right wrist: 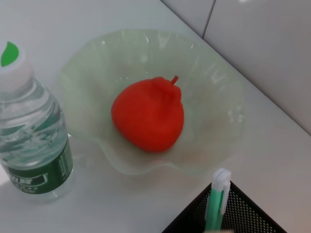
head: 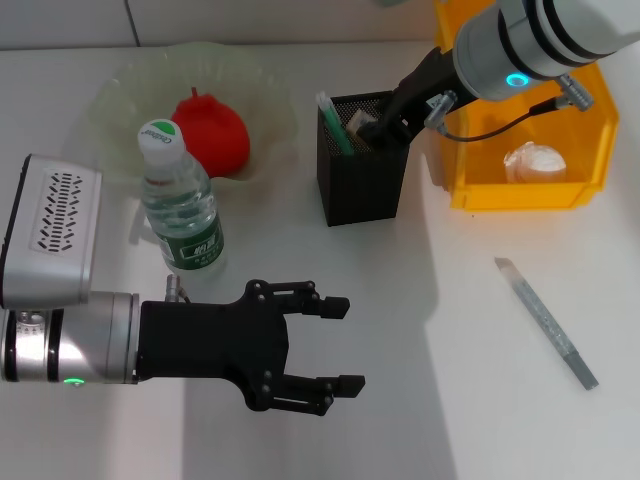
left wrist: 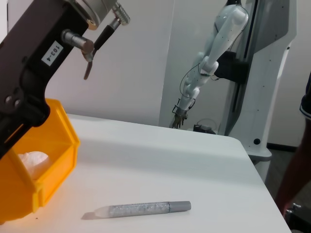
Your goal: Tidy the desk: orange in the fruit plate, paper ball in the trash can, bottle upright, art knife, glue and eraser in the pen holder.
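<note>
Now lumpy orange (head: 211, 132), ruffled glass fruit plate (head: 120, 100)

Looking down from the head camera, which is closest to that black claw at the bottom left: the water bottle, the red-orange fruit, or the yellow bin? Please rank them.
From the left gripper, open above the table:
1. The bottle, upright just behind it, toward the robot's left.
2. The orange, farther back in the fruit plate.
3. The trash can, far corner on the robot's right, holding the paper ball.

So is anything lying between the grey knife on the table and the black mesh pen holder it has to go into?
Nothing visible does: bare white table separates the slim grey art knife from the square black metal-mesh pen holder. The right end effector sits at the holder's open top and would need to clear out first.
</note>
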Robot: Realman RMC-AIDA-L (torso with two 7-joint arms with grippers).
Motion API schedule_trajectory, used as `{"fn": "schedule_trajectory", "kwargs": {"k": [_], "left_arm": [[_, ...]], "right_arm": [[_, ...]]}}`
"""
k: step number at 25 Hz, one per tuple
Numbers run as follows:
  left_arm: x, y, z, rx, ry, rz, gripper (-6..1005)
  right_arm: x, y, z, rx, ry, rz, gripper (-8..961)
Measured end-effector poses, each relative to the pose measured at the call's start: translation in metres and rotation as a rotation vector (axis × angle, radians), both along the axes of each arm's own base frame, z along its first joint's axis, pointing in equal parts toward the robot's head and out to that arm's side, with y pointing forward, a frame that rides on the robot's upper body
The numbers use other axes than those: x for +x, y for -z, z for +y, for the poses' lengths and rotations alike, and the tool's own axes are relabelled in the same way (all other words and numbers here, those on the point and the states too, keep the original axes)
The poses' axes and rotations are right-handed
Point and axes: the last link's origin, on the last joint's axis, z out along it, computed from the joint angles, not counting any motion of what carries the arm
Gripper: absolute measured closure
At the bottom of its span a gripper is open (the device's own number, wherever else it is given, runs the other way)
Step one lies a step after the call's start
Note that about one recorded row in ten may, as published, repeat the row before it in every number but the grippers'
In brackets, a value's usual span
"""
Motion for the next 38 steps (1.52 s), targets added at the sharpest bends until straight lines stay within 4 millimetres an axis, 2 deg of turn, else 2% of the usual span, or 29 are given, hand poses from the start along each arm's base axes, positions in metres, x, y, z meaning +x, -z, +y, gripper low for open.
{"fn": "schedule_trajectory", "kwargs": {"k": [2, 8, 13, 15, 16, 21, 28, 32, 38], "left_arm": [[0.0, 0.0, 0.0, 0.0, 0.001, 0.0, 200], [0.001, 0.0, 0.001, 0.0, 0.002, 0.0, 201], [0.001, 0.0, 0.001, 0.0, 0.003, 0.0, 200], [0.001, 0.0, 0.001, 0.001, 0.004, 0.0, 200], [0.0, 0.001, 0.001, 0.0, 0.006, 0.0, 200], [0.0, 0.001, 0.001, 0.0, 0.007, 0.001, 200], [0.0, 0.002, -0.001, -0.005, 0.004, 0.002, 200], [-0.002, 0.003, -0.002, -0.008, -0.003, 0.003, 200], [-0.003, 0.004, -0.003, -0.011, -0.008, 0.002, 201]], "right_arm": [[0.0, 0.0, -0.001, 0.0, -0.002, 0.0, 692], [-0.004, -0.005, -0.003, 0.009, 0.027, 0.017, 576], [-0.005, -0.032, -0.021, 0.03, 0.151, 0.054, 480], [0.0, -0.044, -0.032, 0.045, 0.2, 0.068, 405], [0.003, -0.048, -0.038, 0.052, 0.223, 0.073, 367], [0.039, -0.059, -0.061, 0.044, 0.368, 0.054, 374], [0.091, -0.053, -0.082, 0.008, 0.551, 0.028, 376], [0.109, -0.049, -0.083, 0.008, 0.602, 0.001, 376], [0.121, -0.044, -0.08, 0.019, 0.629, -0.023, 378]]}}
